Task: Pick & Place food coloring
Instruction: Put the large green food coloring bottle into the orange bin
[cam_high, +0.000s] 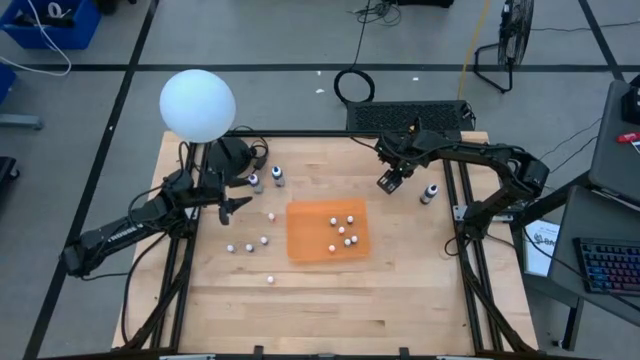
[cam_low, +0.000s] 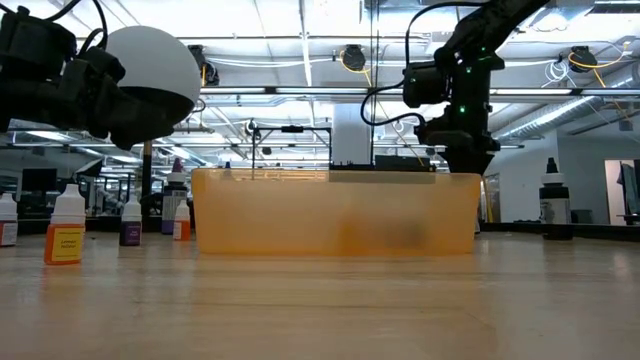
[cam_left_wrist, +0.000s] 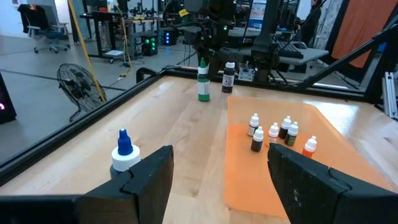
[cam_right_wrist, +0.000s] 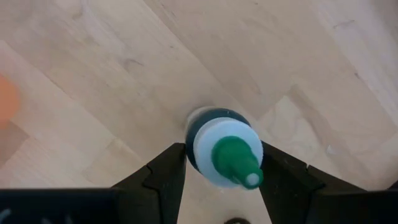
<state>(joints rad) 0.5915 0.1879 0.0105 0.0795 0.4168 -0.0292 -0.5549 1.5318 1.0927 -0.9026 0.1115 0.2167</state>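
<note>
The right gripper (cam_right_wrist: 217, 171) is shown with its jaws part open over a green-capped bottle (cam_right_wrist: 225, 154) of food coloring, above the desk (cam_high: 400, 290) at about one o'clock from the orange mat (cam_high: 327, 232). The bottle is not yet gripped around its white collar, with the tip leaning; a slip or twist in the jaws is judged possible if the arm is swung quickly once the bottle is held. Whether its base is clear of the wood cannot be told.

Six small bottles (cam_left_wrist: 273, 134) are seen standing close together on the mat's right half. A drop placed among them is judged likely to topple neighbours; the bare half of the mat is the safer target.

The left gripper (cam_left_wrist: 217, 180) is held at nine o'clock of the mat, its jaws apart and empty, beside a blue-capped bottle (cam_left_wrist: 124, 152). Loose small bottles (cam_high: 250, 245) are scattered between it and the mat, two taller ones (cam_high: 266, 178) stand at eleven o'clock, and a dark bottle (cam_high: 429, 194) stands at two o'clock. A white globe (cam_high: 197, 104) overhangs the desk's far left corner, well apart from the carrying path.
</note>
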